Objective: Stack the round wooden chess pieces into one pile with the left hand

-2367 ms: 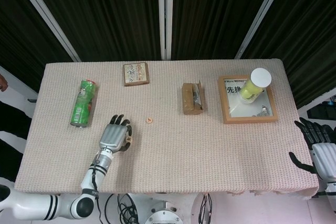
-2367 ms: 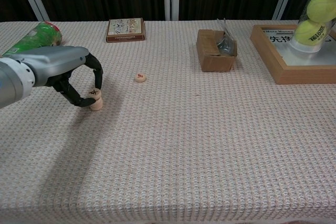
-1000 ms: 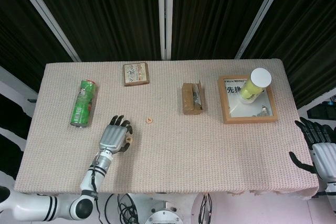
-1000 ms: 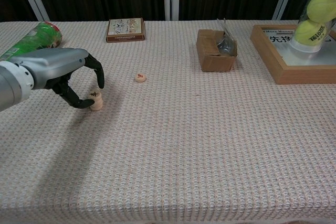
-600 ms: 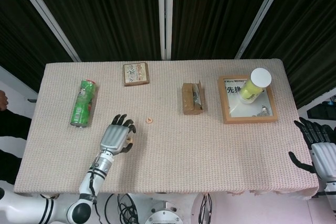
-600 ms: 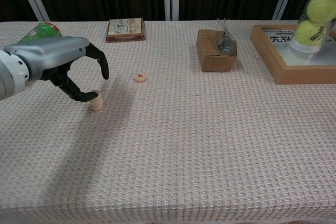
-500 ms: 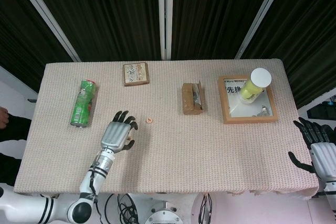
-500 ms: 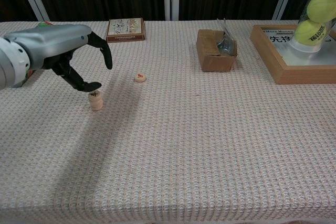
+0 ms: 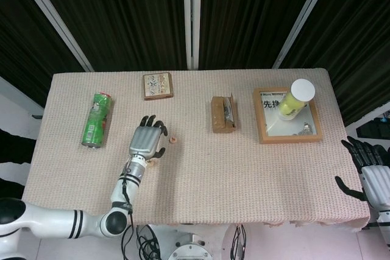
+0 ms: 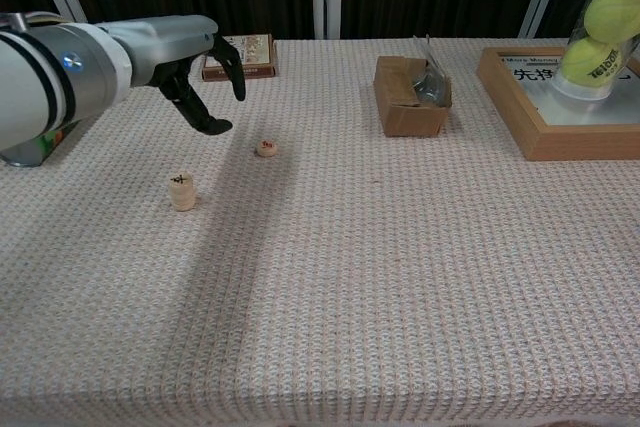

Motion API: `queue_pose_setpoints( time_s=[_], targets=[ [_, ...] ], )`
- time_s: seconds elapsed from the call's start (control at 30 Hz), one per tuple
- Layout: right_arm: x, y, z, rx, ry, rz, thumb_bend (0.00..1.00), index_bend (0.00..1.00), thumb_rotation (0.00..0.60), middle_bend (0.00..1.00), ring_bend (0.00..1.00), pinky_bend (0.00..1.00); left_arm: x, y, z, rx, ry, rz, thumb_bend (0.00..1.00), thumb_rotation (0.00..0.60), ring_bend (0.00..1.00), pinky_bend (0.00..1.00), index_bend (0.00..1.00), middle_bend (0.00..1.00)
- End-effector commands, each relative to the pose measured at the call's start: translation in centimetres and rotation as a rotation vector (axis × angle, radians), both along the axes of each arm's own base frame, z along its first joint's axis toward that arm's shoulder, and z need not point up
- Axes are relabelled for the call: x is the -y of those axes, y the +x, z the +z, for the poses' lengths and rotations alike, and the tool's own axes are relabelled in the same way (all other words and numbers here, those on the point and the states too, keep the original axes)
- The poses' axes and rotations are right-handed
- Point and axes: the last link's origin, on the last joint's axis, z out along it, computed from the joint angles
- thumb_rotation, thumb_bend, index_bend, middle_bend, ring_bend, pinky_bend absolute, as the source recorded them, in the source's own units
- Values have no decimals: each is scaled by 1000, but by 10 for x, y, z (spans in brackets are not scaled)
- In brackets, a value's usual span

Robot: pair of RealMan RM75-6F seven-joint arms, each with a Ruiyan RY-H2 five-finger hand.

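A short pile of round wooden chess pieces (image 10: 182,191) stands free on the tablecloth at the left. One single round piece (image 10: 266,148) (image 9: 173,139) lies flat further back and to the right. My left hand (image 10: 197,75) (image 9: 147,139) hovers above the cloth, just left of the single piece and beyond the pile. Its fingers are apart and curved downward, holding nothing. In the head view the pile is not clearly visible beside the left forearm. My right hand (image 9: 369,169) hangs off the table's right edge with fingers spread and empty.
A green can (image 9: 96,120) lies at the far left. A small flat box (image 9: 158,85) sits at the back edge. An open cardboard box (image 10: 410,97) stands mid-table. A wooden frame (image 9: 259,117) at the right holds a tennis-ball tube (image 9: 295,97).
My left hand has let go of the pile, risen, and moved away and rightward toward the single piece. The pile stays standing. The right hand has not moved.
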Motion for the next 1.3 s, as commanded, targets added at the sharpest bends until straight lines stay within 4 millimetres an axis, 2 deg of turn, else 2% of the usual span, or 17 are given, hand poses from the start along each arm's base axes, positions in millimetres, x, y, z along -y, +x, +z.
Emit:
queue_pose_setpoints(
  time_s=[0.03,0.3,0.47,0.77,1.3],
  targets=[
    [0,0,0,1,1,1,280,0,600,0,0,0,-8,4,-9,-10,-1,8,297,600,0,0,364,183],
    [0,0,0,2,1,0,280,0,600,0,0,0,-22,-10,-28,-26,-3,79,287,600,0,0,357,185],
    [0,-1,-2,-7,16,-7,280,0,600,0,0,0,-31,-9,-39,-59,16,95,286,600,0,0,356,185],
    [1,-1,0,-2,11,-11,280,0,600,0,0,0,-38,-19,-47,-77,8,132,288,600,0,0,356,185],
    [0,-2,3,9,3,-11,280,0,600,0,0,0,-38,-8,-68,-28,-6,76,287,600,0,0,361,184]
  ],
)
